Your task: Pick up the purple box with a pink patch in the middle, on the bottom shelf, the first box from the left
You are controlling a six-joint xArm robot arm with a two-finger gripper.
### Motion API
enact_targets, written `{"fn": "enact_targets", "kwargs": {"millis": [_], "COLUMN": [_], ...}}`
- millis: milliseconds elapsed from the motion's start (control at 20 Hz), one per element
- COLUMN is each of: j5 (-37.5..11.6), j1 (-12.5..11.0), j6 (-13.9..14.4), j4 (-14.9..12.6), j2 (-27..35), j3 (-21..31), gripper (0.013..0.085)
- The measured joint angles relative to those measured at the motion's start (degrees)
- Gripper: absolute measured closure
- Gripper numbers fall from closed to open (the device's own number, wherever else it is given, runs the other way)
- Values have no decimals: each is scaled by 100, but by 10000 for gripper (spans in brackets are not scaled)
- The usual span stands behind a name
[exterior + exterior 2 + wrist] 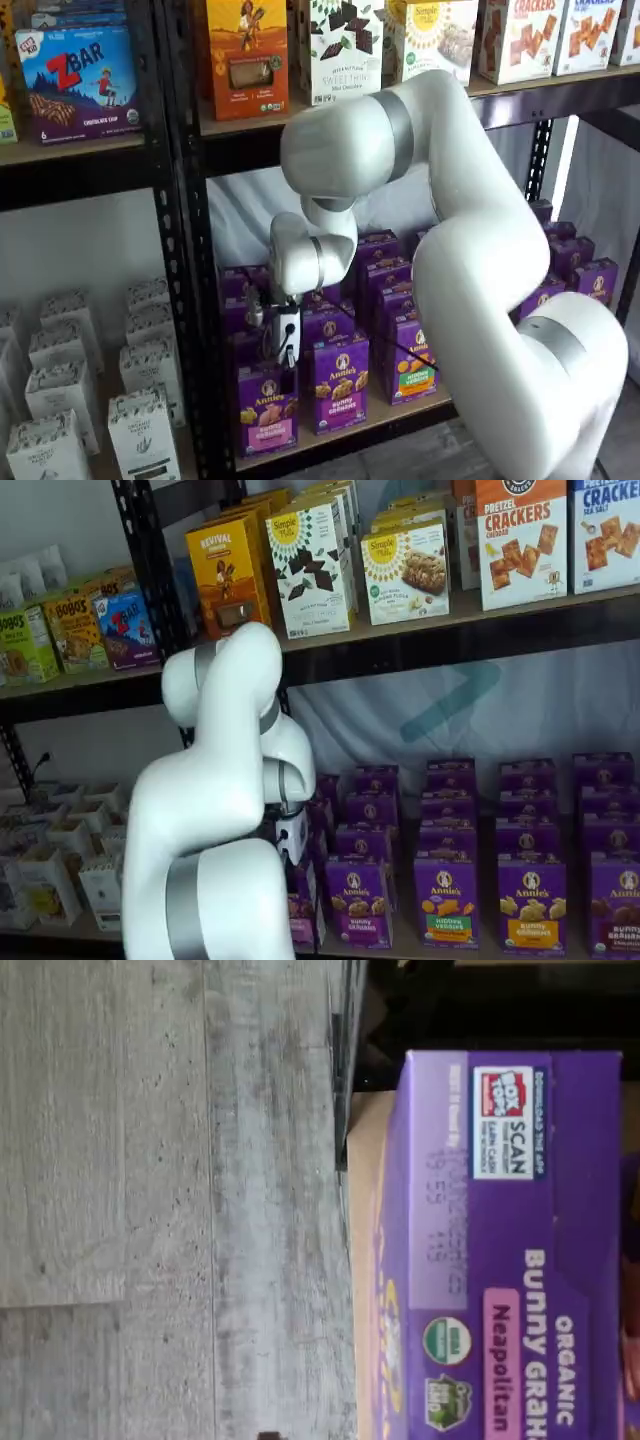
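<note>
The purple box (267, 412) with the pink label band stands at the left front end of the bottom shelf (400, 417), next to the black rack post. My gripper (283, 374) hangs straight above it, its black fingers reaching down alongside the box. No gap or grip shows. In the wrist view the purple box (500, 1260) fills most of the right half of the picture close up, with its pink "Neapolitan" label and the tan shelf board (365, 1160) beside it; no fingers show there. In a shelf view the arm hides most of the box (303, 920).
A purple carton with a purple label (338, 385) stands right beside the box, then one with a green-and-orange panel (410, 365). The black rack post (195, 300) is close on the left, with white cartons (140, 420) beyond it. Grey plank floor (150, 1210) lies below.
</note>
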Motion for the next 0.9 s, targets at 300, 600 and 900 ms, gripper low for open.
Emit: {"fn": "enact_targets", "kwargs": {"millis": [300, 600, 900], "j5": [-120, -131, -151], "j1": [17, 63, 89], "j6": [-2, 75, 107], "j4": [11, -27, -36], "j2": [252, 379, 419], "j3": [-176, -271, -277], "gripper": [130, 130, 170]}}
